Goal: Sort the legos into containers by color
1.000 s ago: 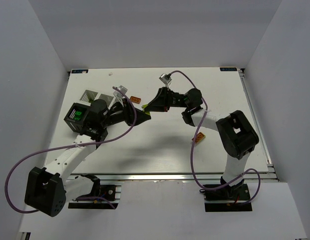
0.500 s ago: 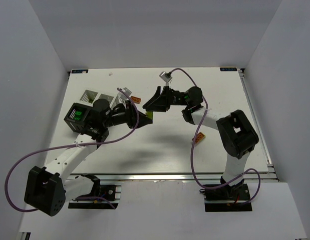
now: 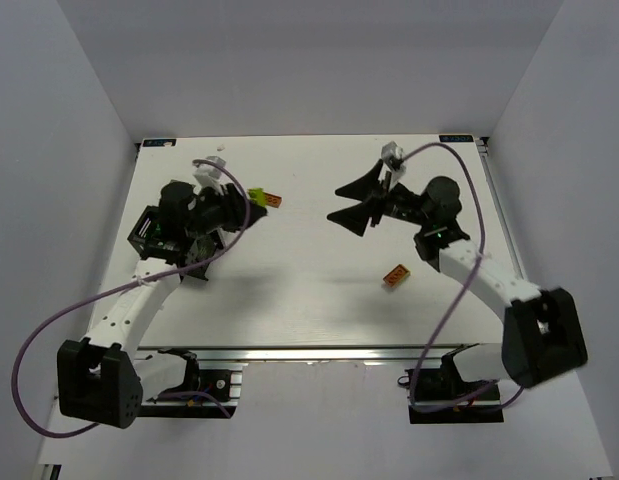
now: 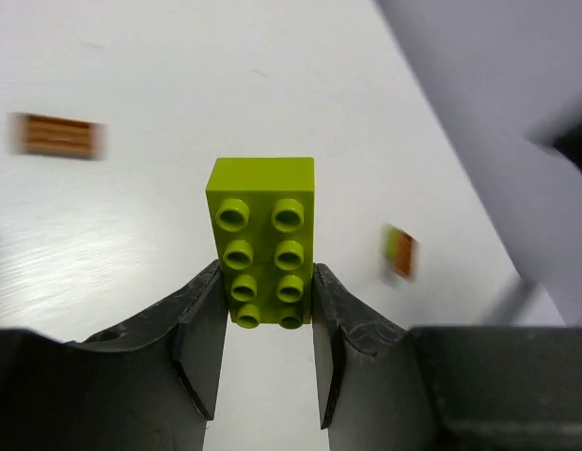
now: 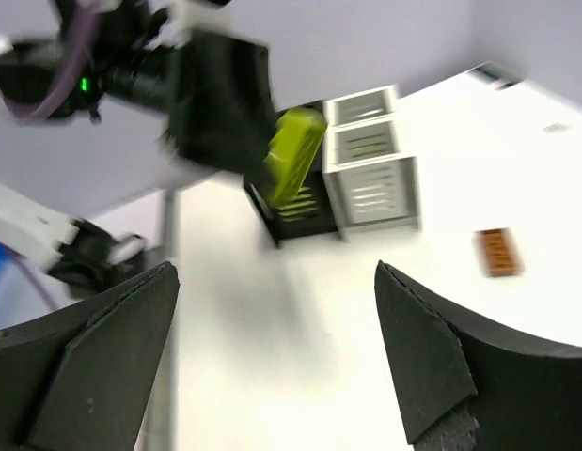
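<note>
White table [image 3: 309,300] stretches between plain grey walls [image 3: 69,150], most of its surface bare. Nearest of the loose pieces, an orange lego [image 3: 396,276] lies alone on the right half, well apart from everything else. Farther in, the right gripper [image 3: 357,201] hangs above the middle of the table with its jaws spread wide and nothing between them. Its wrist view shows both fingers [image 5: 93,362] far apart at the frame's lower corners. Across from it, the left gripper [image 3: 247,199] is closed narrowly on a lime lego [image 4: 262,235]. This is an eight-stud piece pinched by its long sides at the near end, with its studs facing the wrist camera, and it is held clear of the table. Just beside it in the top view, a second orange lego [image 3: 273,201] rests flat on the table. Beyond the left gripper, the right wrist view shows two white containers [image 5: 370,178] standing side by side. A black container [image 5: 295,218] sits just beside them, partly hidden behind the raised lime lego. What the containers hold cannot be made out.
</note>
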You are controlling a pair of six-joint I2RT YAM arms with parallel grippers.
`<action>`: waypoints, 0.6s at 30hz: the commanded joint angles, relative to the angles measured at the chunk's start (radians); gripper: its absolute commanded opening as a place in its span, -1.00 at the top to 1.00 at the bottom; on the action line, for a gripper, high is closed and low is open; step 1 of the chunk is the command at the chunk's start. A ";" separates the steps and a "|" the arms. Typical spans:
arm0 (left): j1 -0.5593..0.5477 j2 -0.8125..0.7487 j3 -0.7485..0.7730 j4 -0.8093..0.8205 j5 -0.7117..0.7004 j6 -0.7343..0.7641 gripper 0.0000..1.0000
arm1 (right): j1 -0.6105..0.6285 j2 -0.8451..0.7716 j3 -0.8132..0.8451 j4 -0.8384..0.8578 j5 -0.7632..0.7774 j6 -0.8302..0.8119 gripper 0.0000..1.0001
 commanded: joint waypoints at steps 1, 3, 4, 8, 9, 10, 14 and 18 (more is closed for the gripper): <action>0.116 0.034 0.074 -0.129 -0.256 0.016 1.00 | -0.012 -0.191 -0.107 -0.171 0.121 -0.342 -0.79; 0.164 0.080 0.107 -0.196 -0.341 0.020 1.00 | -0.025 -0.246 -0.144 -0.229 -0.067 -0.422 -0.70; 0.173 0.094 0.124 -0.215 -0.370 0.025 1.00 | -0.029 -0.295 -0.156 -0.261 -0.141 -0.498 -0.45; 0.186 0.137 0.173 -0.241 -0.531 0.051 1.00 | -0.029 -0.385 -0.136 -0.433 -0.301 -0.571 1.00; 0.187 0.148 0.180 -0.232 -0.615 0.055 1.00 | -0.029 -0.411 -0.124 -0.487 -0.319 -0.612 1.00; 0.190 0.152 0.187 -0.230 -0.657 0.069 1.00 | -0.029 -0.420 -0.112 -0.587 -0.328 -0.654 1.00; 0.190 0.184 0.234 -0.195 -0.830 0.117 1.00 | -0.029 -0.466 -0.101 -0.749 -0.367 -0.796 1.00; 0.193 0.230 0.259 -0.132 -1.032 0.184 1.00 | -0.039 -0.538 -0.144 -0.759 -0.410 -0.804 1.00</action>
